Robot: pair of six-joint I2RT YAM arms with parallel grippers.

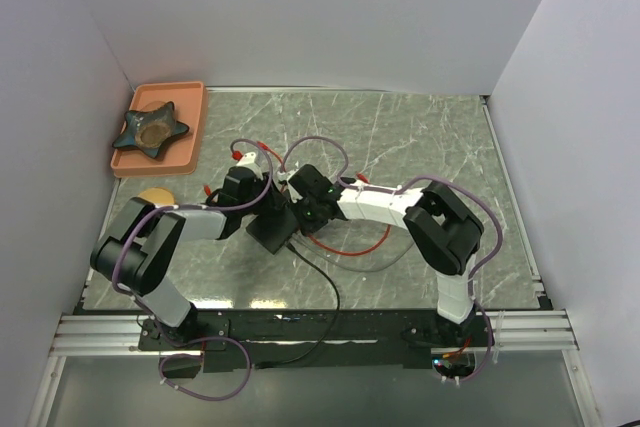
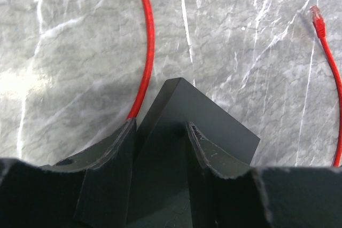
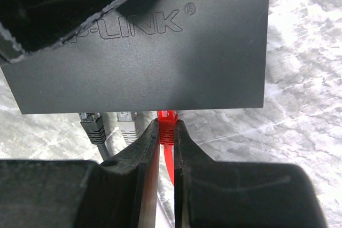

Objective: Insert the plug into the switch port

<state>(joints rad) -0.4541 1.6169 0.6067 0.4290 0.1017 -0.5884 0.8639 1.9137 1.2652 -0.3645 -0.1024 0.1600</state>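
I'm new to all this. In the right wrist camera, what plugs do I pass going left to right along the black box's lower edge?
Below the box: black plug → grey plug → red plug, pinched in the right gripper.

Switch port — hidden beneath black box (image 3: 160, 62)

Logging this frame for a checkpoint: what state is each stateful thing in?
left pincer: shut on switch.
right pincer: shut on red plug.
red plug: at switch edge, seating unclear.
grey plug: appears plugged in.
black plug: appears plugged in.
far red plug: loose on table.
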